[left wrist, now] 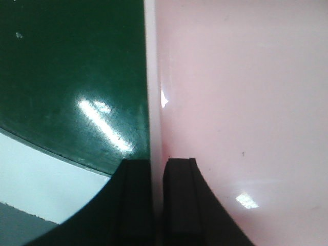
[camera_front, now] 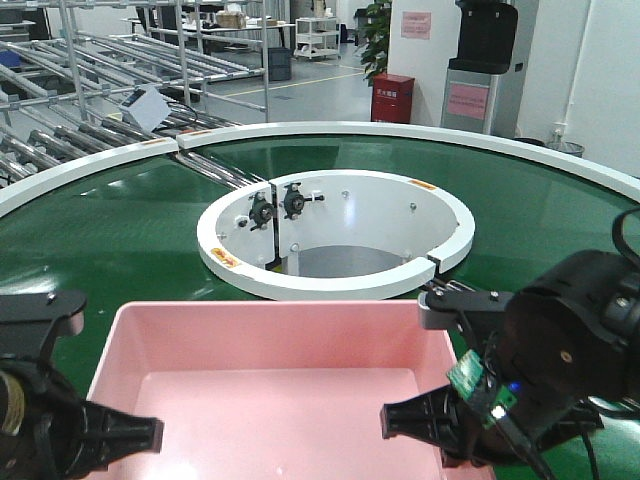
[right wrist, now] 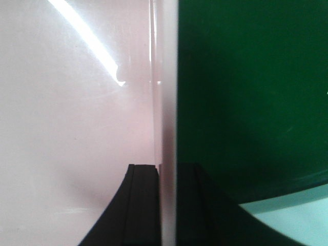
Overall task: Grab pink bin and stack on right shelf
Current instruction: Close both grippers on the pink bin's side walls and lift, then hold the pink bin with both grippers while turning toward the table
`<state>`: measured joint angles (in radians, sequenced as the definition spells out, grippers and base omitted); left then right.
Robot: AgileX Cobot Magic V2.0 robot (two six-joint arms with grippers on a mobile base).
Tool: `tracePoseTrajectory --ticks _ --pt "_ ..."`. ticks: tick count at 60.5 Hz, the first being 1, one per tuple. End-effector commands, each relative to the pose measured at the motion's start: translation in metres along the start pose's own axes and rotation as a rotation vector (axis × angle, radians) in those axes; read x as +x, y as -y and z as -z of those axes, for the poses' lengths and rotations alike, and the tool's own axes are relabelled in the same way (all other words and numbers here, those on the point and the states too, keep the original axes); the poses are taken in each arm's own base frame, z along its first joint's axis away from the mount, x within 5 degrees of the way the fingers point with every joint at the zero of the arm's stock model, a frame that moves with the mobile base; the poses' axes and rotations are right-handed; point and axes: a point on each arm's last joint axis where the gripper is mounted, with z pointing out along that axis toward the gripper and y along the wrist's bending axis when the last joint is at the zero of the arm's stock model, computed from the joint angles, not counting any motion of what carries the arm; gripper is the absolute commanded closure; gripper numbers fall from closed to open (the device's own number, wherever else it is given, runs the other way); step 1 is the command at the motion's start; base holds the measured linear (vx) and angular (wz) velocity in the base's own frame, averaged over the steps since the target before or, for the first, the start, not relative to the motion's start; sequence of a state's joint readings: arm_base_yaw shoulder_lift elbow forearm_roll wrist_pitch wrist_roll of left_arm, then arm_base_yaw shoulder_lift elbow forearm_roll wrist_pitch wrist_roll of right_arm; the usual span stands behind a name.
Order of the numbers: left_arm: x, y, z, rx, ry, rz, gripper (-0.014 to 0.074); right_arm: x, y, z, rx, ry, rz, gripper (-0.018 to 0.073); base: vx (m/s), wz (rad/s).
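The pink bin (camera_front: 280, 390) sits at the near edge of the green conveyor belt (camera_front: 120, 230). My left gripper (camera_front: 125, 435) is shut on the bin's left wall; in the left wrist view its two black fingers (left wrist: 136, 205) straddle the pale rim (left wrist: 156, 102), with the gripper's middle on it (left wrist: 157, 169). My right gripper (camera_front: 440, 425) is shut on the bin's right wall; in the right wrist view it clamps (right wrist: 167, 171) the rim (right wrist: 166, 77), with the bin's inside (right wrist: 77, 128) to the left. I cannot tell whether the bin is lifted. The right shelf is out of view.
A white ring-shaped hub (camera_front: 340, 290) with an open well stands in the belt's middle, just beyond the bin. Tubular roller racks (camera_front: 90, 70) fill the back left. A red cabinet (camera_front: 393, 98) and a grey machine (camera_front: 485, 70) stand at the back right.
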<state>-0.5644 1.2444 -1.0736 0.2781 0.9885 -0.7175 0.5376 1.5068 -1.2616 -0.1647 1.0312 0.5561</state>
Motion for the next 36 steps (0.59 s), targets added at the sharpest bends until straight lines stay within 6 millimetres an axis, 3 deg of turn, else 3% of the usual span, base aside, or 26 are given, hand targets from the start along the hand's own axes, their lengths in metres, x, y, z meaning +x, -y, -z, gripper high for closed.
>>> tracePoseTrajectory --ticks 1,36 --pt "-0.0046 -0.0053 0.0144 0.015 0.11 0.002 0.0555 -0.0058 0.0111 0.0189 0.034 0.118 0.023 0.0568 0.0 0.0" --pt "-0.004 -0.0056 0.0138 0.009 0.101 0.003 0.0555 -0.0052 0.0115 0.0187 0.039 0.112 0.028 0.0568 0.0 0.0"
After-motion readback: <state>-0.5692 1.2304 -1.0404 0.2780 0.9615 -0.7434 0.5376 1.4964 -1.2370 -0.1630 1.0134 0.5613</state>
